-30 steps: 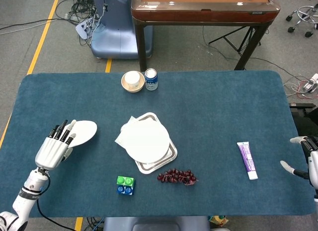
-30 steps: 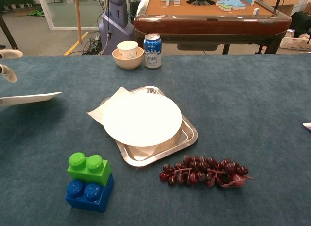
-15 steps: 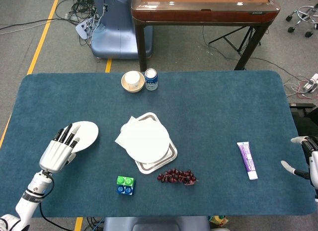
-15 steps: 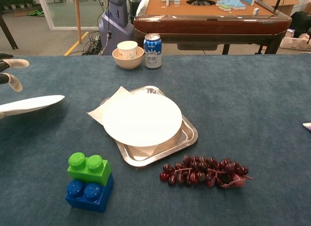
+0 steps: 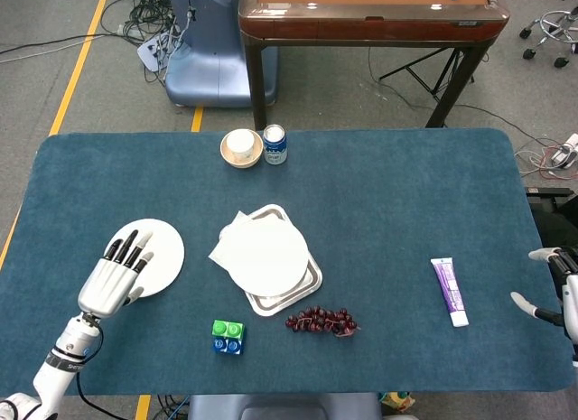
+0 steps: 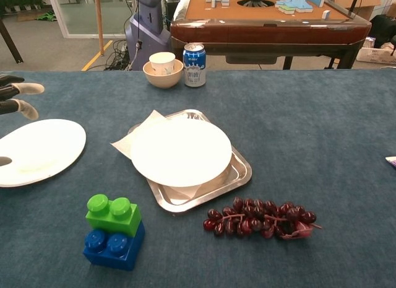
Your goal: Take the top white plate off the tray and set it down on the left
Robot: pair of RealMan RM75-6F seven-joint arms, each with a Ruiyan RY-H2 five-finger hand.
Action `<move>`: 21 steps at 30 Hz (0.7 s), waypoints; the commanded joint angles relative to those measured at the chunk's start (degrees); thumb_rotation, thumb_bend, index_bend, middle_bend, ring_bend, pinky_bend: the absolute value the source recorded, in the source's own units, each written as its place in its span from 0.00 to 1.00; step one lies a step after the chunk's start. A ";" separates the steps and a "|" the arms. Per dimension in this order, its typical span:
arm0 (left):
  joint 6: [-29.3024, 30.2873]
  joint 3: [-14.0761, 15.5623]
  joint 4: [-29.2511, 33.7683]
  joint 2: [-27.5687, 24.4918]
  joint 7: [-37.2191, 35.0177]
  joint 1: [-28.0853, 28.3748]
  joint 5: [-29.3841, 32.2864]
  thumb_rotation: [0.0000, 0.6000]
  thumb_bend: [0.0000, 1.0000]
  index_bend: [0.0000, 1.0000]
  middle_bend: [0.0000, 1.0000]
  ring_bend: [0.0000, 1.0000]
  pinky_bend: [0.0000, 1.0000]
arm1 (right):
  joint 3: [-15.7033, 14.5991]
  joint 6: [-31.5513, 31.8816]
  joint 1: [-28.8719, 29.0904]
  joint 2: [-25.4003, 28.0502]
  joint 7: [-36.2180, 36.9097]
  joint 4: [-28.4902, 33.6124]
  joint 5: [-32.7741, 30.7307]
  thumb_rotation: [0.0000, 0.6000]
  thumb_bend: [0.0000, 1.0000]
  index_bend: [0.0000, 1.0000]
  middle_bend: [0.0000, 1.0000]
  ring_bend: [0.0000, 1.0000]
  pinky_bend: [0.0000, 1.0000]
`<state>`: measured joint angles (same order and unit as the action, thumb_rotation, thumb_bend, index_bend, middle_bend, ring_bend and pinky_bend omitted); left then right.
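A white plate [image 5: 155, 256] [image 6: 40, 150] lies flat on the blue table at the left. My left hand [image 5: 113, 277] reaches over its left part with fingers [image 6: 20, 97] spread and raised clear of its surface. The thumb tip shows over the plate's left rim, and I see nothing gripping it from below. Another white plate [image 5: 266, 256] [image 6: 181, 150] sits on the silver tray [image 5: 312, 281] [image 6: 242, 170] in the middle, with white paper under it. My right hand [image 5: 553, 289] hangs at the table's right edge, fingers apart and empty.
A green-and-blue block stack [image 5: 228, 337] [image 6: 113, 231] stands in front of the tray, with a bunch of grapes [image 5: 322, 322] [image 6: 260, 218] to its right. At the back are a bowl holding a cup [image 5: 241, 148] and a can [image 5: 275, 144]. A purple tube [image 5: 449, 291] lies at the right.
The left hand carried the plate down and slightly right. The plate went from tilted and raised to lying flat on the table. The right hand stayed still.
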<state>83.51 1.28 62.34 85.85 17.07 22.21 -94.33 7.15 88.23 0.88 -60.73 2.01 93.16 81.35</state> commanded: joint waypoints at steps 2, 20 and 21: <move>-0.11 -0.54 3.01 -0.78 2.47 -1.20 1.52 1.00 0.11 0.27 0.11 0.00 0.21 | -0.01 0.04 -0.04 0.06 0.16 -0.04 0.04 1.00 0.00 0.36 0.34 0.21 0.23; 0.66 -1.51 25.20 -9.93 9.81 -9.22 11.37 1.00 0.11 0.25 0.11 0.01 0.21 | -0.16 -0.47 0.25 -0.39 -1.29 -0.02 -0.13 1.00 0.00 0.36 0.34 0.21 0.23; 0.93 -1.31 25.55 -10.28 9.19 -9.56 11.14 1.00 0.11 0.26 0.11 0.01 0.21 | -0.18 -0.56 0.28 -0.44 -1.43 -0.03 -0.16 1.00 0.00 0.36 0.34 0.21 0.23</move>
<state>84.00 -0.44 87.17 76.28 27.21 13.32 -83.10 6.99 87.71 1.13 -61.13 0.61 93.14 81.21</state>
